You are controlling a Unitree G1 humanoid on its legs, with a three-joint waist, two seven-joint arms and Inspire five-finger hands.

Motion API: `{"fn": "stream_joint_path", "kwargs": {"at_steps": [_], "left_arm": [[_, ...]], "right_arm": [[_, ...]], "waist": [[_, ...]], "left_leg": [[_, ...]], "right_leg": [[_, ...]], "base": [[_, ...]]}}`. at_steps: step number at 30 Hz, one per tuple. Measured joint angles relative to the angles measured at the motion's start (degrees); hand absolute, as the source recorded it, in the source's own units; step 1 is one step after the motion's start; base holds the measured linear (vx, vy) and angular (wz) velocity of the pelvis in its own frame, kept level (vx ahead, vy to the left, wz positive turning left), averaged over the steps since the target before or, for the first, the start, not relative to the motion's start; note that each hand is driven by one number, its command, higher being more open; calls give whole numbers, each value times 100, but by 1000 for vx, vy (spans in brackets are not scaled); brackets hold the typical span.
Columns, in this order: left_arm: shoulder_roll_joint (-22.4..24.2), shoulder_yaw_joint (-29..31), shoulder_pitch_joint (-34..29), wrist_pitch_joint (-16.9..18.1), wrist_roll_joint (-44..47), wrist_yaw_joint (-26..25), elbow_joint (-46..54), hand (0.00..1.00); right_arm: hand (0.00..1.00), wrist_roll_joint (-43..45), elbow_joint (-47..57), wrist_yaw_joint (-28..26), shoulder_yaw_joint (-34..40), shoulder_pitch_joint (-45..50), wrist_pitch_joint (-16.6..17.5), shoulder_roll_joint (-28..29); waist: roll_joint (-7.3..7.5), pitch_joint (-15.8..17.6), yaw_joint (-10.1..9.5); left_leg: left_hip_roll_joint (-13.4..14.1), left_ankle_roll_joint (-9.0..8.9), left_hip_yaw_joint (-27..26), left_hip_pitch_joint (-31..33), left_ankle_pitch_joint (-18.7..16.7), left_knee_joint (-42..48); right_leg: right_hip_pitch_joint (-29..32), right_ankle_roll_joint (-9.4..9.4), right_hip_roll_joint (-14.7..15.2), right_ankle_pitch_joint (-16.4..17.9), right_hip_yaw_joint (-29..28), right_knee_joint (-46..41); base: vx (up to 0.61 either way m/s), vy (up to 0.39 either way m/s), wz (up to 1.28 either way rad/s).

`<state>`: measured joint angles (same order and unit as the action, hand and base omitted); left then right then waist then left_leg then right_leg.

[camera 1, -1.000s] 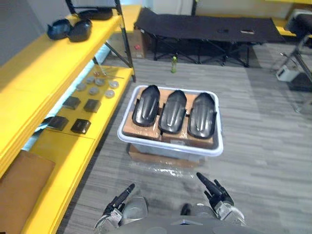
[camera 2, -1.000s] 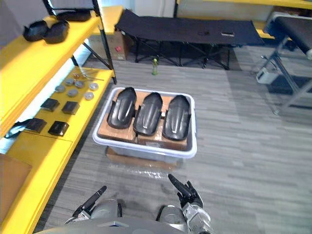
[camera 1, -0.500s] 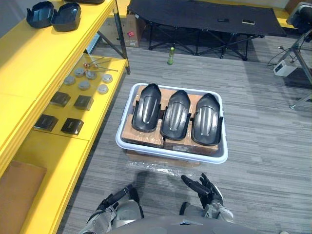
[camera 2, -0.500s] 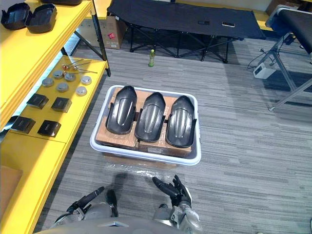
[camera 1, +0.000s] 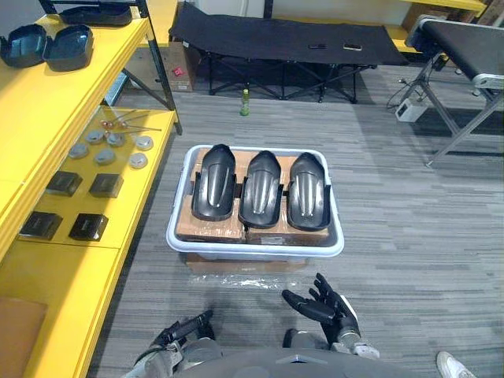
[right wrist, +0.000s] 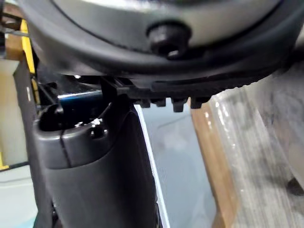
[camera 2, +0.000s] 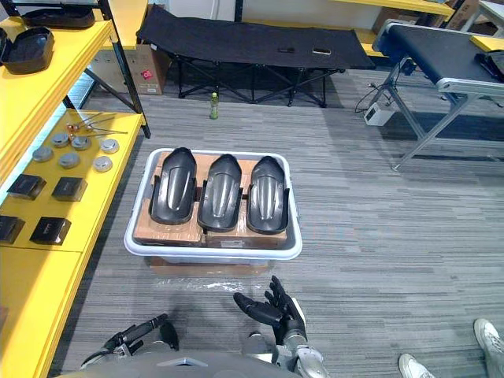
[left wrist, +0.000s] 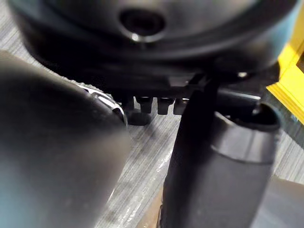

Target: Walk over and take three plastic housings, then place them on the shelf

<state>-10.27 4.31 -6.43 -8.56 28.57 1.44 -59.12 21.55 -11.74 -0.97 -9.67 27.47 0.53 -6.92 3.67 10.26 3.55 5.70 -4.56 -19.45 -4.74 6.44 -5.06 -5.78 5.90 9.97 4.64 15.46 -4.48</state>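
Three black plastic housings [camera 1: 213, 183] [camera 1: 261, 189] [camera 1: 307, 191] lie side by side on cardboard inside a white bin [camera 1: 256, 250] that stands on the grey floor in front of me. My right hand [camera 1: 323, 307] hangs low, short of the bin's near edge, open with fingers spread and holding nothing. My left hand [camera 1: 185, 329] is lower and to the left, also apart from the bin, its fingers straight and empty. The yellow shelf [camera 1: 71, 260] runs along the left.
Two more black housings [camera 1: 46, 46] sit on the upper yellow shelf board. Grey discs [camera 1: 110, 146] and black square parts [camera 1: 79, 205] lie on the lower board. A black cot [camera 1: 276, 39], a green bottle [camera 1: 245, 102] and a metal-legged table [camera 1: 465, 39] stand beyond the bin. A person's shoe [camera 1: 453, 366] shows at the lower right.
The camera has swung right and pulled back, so the bin appears smaller and further left. My right hand's fingers have stayed spread; both hands stay low and empty.
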Motion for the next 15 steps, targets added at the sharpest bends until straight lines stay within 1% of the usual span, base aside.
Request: {"fn": "stream_joint_path", "kwargs": {"at_steps": [1,3,5,6,7,10,11,13,14,15], "left_arm": [[-3,-26,0,-6,0,6,-3,100],[-12,-147,-5,-7,4,8,-9,100],[-21,-167,-12,-10,4,18,-9,100],[-31,-169,-27,-9,5,33,0,100],[-36,-169,-34,-7,5,40,6,100],[-53,-168,-46,-9,4,62,44,100],[-61,-168,-58,-9,4,61,66,100],[-101,-161,-81,-16,4,55,131,100],[-110,-149,-80,-17,6,50,161,100],[-145,-146,-72,-28,6,40,274,100]], "right_arm": [[100,51,158,58,3,47,5,3],[100,236,813,421,64,98,114,4],[100,253,1164,662,218,13,181,5],[100,423,1217,808,357,-98,291,9],[100,474,1206,871,450,-159,317,11],[100,482,760,1256,1255,-709,507,-2],[100,480,647,1328,1417,-827,528,-9],[100,471,240,1620,2037,-1345,579,-117],[100,472,167,1685,2133,-1488,597,-190],[100,469,51,1807,2304,-1789,641,-322]], "waist": [[-13,-11,1],[-64,-43,13],[-67,-47,22],[-49,-58,22],[-39,-65,20],[-24,-58,-30],[-21,-42,-29],[-12,50,-59],[15,118,-63],[-10,243,-79]], "left_leg": [[2,-5,-17,-1,-4,0],[21,-13,-121,-10,-14,6],[34,-19,-209,-50,-22,16],[39,-20,-233,-80,-27,16],[42,-19,-240,-87,-29,17],[50,-14,-257,-81,-28,21],[50,-13,-257,-76,-28,22],[51,-2,-248,57,-40,26],[49,7,-231,130,-35,40],[69,28,-183,366,-57,213]], "right_leg": [[0,0,-5,-10,-14,17],[16,-22,-38,-108,-108,82],[29,-35,-51,-139,-190,83],[15,-40,-58,-145,-217,89],[13,-43,-62,-148,-227,91],[-6,-55,-79,-219,-252,179],[-3,-55,-78,-220,-252,178],[152,-88,-75,-200,-268,172],[213,-87,-73,-205,-267,166],[329,-84,-68,-245,-257,163]], "base": [[21,8,-17],[20,10,-24],[0,14,-22],[-9,11,-12],[-15,7,-9],[-16,6,-4],[-35,14,-1],[-57,17,-2],[-68,18,3],[-38,12,8]]}}
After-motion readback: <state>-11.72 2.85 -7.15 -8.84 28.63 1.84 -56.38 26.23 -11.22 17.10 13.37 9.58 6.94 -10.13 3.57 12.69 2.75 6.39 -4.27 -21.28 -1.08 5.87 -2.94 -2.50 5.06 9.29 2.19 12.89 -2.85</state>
